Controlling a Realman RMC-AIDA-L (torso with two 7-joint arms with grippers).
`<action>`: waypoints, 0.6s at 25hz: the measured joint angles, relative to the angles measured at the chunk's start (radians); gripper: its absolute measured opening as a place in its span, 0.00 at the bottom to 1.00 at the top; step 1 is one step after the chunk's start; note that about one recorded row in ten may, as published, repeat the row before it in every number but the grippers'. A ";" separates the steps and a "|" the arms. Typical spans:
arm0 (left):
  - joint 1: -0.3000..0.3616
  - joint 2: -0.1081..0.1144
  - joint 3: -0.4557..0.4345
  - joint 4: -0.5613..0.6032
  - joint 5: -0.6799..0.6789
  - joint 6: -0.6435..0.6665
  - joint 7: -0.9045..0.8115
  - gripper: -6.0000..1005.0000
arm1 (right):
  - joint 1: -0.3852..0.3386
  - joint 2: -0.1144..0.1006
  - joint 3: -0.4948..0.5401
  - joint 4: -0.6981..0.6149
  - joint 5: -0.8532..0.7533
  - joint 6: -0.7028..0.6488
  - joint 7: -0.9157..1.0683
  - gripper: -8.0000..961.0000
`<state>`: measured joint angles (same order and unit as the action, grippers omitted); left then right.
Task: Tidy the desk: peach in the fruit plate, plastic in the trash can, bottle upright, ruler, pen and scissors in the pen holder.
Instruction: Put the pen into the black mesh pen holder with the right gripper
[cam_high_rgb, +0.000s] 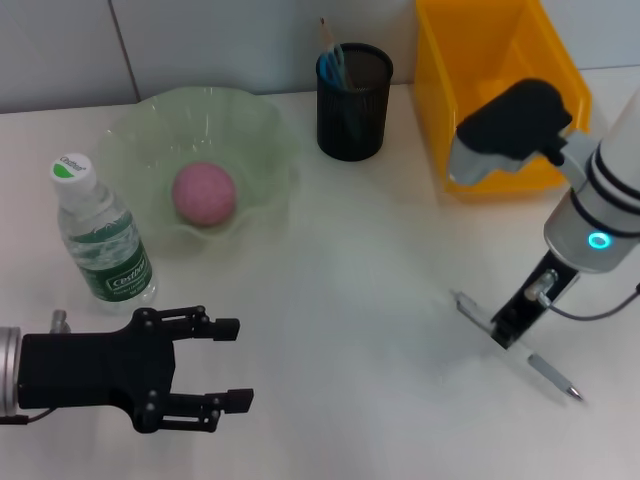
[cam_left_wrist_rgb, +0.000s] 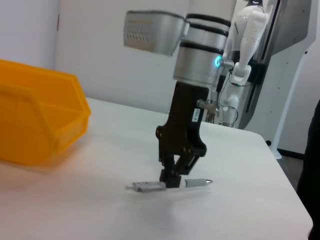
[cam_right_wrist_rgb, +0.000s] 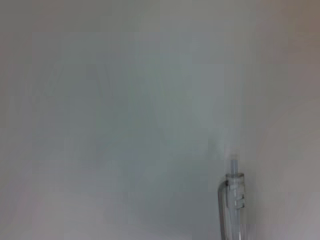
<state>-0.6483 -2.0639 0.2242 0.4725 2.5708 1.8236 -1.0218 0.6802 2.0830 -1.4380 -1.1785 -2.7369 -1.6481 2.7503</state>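
Pen (cam_high_rgb: 520, 348) lies on the desk, axis 10 to 4 o'clock; right gripper (cam_high_rgb: 508, 330) pinches its middle. Left gripper (cam_high_rgb: 226, 363), open and empty, idles at 8 o'clock.

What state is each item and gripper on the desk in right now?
Peach: in the fruit plate.
Water bottle: upright, capped.
Pen holder: upright, items already inside.
Yellow bin: upright, contents not visible.
Pen: flat on the desk, between the right gripper's fingers.
Right gripper: down at the pen, closed around its middle.
Left gripper: open, empty, near the bottle.
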 joint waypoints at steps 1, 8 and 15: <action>0.000 0.000 -0.001 0.004 0.000 0.004 -0.001 0.80 | -0.001 -0.001 0.022 -0.011 0.014 -0.006 -0.004 0.14; -0.001 0.000 0.000 0.007 -0.028 0.010 -0.015 0.80 | -0.008 -0.006 0.220 -0.088 0.126 -0.010 -0.115 0.14; 0.008 -0.004 -0.002 -0.006 -0.068 0.013 -0.017 0.80 | -0.048 -0.006 0.375 -0.098 0.296 0.157 -0.366 0.14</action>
<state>-0.6401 -2.0675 0.2219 0.4667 2.5025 1.8366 -1.0385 0.6325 2.0769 -1.0632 -1.2768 -2.4405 -1.4907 2.3844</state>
